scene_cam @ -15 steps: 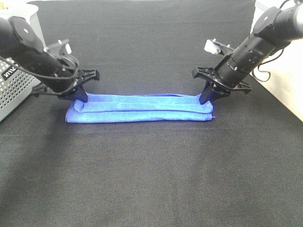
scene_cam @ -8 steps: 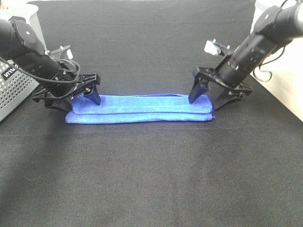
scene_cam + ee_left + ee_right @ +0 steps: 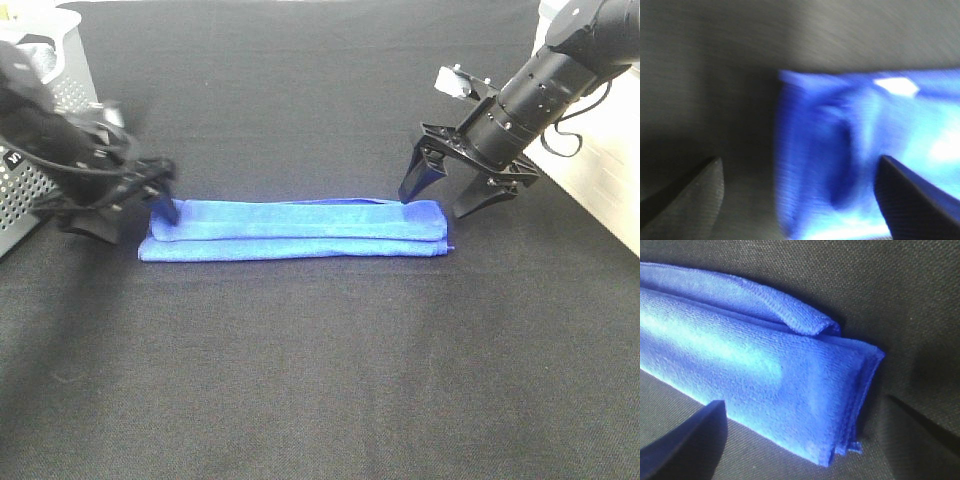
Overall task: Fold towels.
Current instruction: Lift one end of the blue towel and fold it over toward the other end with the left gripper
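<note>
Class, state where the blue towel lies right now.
In the exterior high view, the blue towel lies folded on the black table, between the open left gripper and the open right gripper.

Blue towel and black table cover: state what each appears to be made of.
Blue towel: soft microfibre-like cloth, matte; the right wrist view shows a fine nubbly pile and a stitched hem. Black table cover: woven fabric, matte, with a visible fine weave; the fibre itself cannot be told.
</note>
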You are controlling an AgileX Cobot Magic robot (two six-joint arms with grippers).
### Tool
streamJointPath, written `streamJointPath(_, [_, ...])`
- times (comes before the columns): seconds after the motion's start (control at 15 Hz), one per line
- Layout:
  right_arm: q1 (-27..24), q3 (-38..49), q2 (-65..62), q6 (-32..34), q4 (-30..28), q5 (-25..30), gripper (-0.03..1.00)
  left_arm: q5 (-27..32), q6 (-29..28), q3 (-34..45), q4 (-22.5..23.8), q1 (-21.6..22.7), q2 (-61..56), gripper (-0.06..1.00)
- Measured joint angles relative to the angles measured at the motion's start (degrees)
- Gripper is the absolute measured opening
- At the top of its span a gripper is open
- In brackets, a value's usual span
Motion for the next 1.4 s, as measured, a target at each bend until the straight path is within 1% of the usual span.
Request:
streamJointPath(0.07, [0.00,0.00,0.00,0.00,0.00,-0.40,0.77,-0.40,1.43,0.00,-1.55,0.23,0.11,0.78])
streamJointPath(0.2, [0.00,0.00,0.00,0.00,0.00,-1.55,0.77,-1.66,5.67,0.00,-6.30,-0.06,1.20,0.78])
streamJointPath(0.33, [0.00,0.00,0.00,0.00,0.00,-2.58,0.77,-1.89,7.22,-0.40,-9.68,-0.23,2.41,0.77])
streamJointPath(0.4, [0.00,0.00,0.00,0.00,0.00,-3.04,0.77,-2.01,8.02,-0.69,-10.94,-0.23,2.86,0.76])
streamJointPath(0.47, [0.00,0.00,0.00,0.00,0.00,-3.44,0.77,-2.29,9.45,-0.92,-12.03,-0.40,3.21,0.71])
streamJointPath(0.53, [0.00,0.00,0.00,0.00,0.00,-3.84,0.77,-3.09,11.06,-1.09,-13.12,-1.03,3.67,0.57])
streamJointPath(0.6, [0.00,0.00,0.00,0.00,0.00,-3.95,0.77,-3.09,11.23,-1.32,-13.52,-1.26,4.01,0.45])
streamJointPath(0.73, [0.00,0.00,0.00,0.00,0.00,-3.95,0.77,-2.46,10.43,-1.55,-13.58,-1.43,4.58,0.12])
streamJointPath(0.8, [0.00,0.00,0.00,0.00,0.00,-4.01,0.77,-2.12,10.26,-1.66,-13.52,-1.38,4.58,0.05])
streamJointPath(0.87, [0.00,0.00,0.00,0.00,0.00,-4.01,0.77,-1.83,9.63,-1.72,-13.06,-1.20,4.58,0.05])
streamJointPath(1.0, [0.00,0.00,0.00,0.00,0.00,-4.01,0.77,-1.03,6.76,-1.72,-9.74,-0.86,3.09,0.05])
streamJointPath(1.07, [0.00,0.00,0.00,0.00,0.00,-4.01,0.77,-0.06,4.81,-1.72,-6.42,-0.34,1.43,0.05])
streamJointPath(1.13, [0.00,0.00,0.00,0.00,0.00,-4.01,0.77,1.03,1.72,-2.06,-1.95,0.17,-0.86,0.05])
streamJointPath(1.2, [0.00,0.00,0.00,0.00,0.00,-4.01,0.77,4.58,-3.27,-4.41,5.16,0.69,-3.78,0.05])
streamJointPath(1.27, [0.00,0.00,0.00,0.00,0.00,-3.95,0.77,8.59,-5.96,-6.70,9.17,0.74,-5.04,0.05])
streamJointPath(1.33, [0.00,0.00,0.00,0.00,0.00,-3.61,0.77,12.66,-8.25,-9.40,11.57,0.34,-5.61,0.05])
streamJointPath(1.4, [0.00,0.00,0.00,0.00,0.00,-2.75,0.77,16.62,-9.91,-12.20,12.43,-0.92,-5.73,0.05])
